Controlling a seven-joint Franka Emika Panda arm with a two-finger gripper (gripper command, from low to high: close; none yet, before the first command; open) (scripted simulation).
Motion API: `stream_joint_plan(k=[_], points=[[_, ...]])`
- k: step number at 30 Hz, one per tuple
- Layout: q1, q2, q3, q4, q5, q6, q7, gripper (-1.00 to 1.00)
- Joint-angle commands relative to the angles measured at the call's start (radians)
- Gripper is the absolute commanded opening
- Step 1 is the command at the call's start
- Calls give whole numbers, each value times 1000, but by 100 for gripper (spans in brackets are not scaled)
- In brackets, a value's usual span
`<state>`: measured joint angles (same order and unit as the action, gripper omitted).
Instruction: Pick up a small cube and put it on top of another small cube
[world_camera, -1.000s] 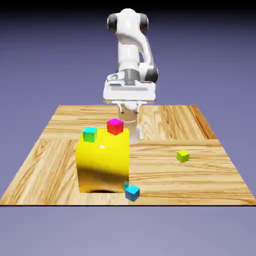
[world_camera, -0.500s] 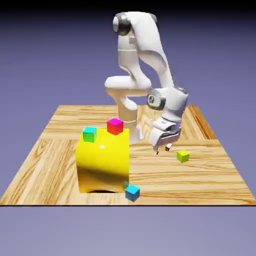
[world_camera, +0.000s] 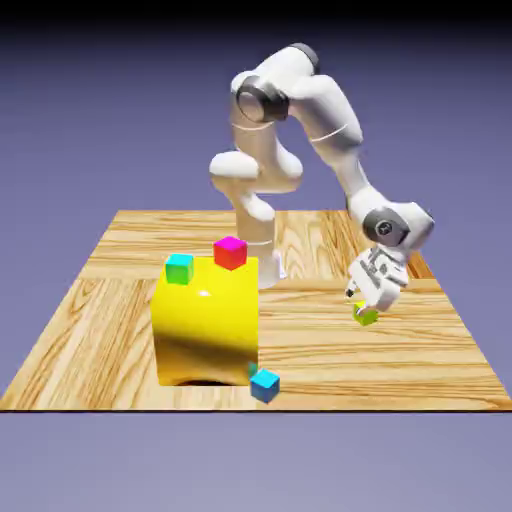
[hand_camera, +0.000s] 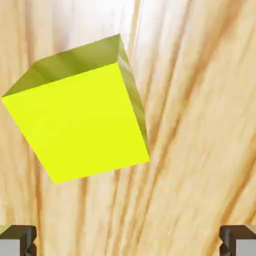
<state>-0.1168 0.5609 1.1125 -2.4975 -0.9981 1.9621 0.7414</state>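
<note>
A tiny lime yellow-green cube (world_camera: 366, 315) sits on the pale wood-grain tabletop (world_camera: 330, 350) at the right of centre in the exterior view, with the white arm's two-finger gripper (world_camera: 366, 305) directly over it, fingers pointed down and partly hiding it. In the hand view the same cube (hand_camera: 80, 115) fills the upper left of the frame, turned at an angle, while the two grey fingertips (hand_camera: 17, 241) show far apart at the bottom corners: the jaws stand wide and hold nothing. The cube lies above and left of the midpoint between them, not yet between the pads.

This looks like the approach stage of the pick, before any grasp. The next move would seem to call for shifting the hand so the cube centres between the fingers, perhaps rolling the wrist to square with its faces, then descending and closing.

At the left of centre in the exterior view, a tiny teal-green cube with a turquoise top (world_camera: 179, 268) rests on the upper face of a large glossy yellow block (world_camera: 205, 325), well apart from the gripper. A red-and-magenta cube (world_camera: 230, 252) shares that top face, just right of it, so the placement will need care. A blue-cyan cube (world_camera: 264, 384) sits on the table at the block's lower right corner.
</note>
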Motion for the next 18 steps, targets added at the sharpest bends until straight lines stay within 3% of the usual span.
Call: stream_joint_plan(k=[1, 5, 11, 12, 18], points=[[-4, 36, 36, 10, -32, -34, 0, 0], [-14, 126, 124, 35, -111, -119, 0, 0], [60, 226, -71, 35, -285, -57, 73, 0], [60, 226, -71, 35, -285, -57, 73, -100], [-9, 133, 110, 35, -123, -115, 5, -100]])
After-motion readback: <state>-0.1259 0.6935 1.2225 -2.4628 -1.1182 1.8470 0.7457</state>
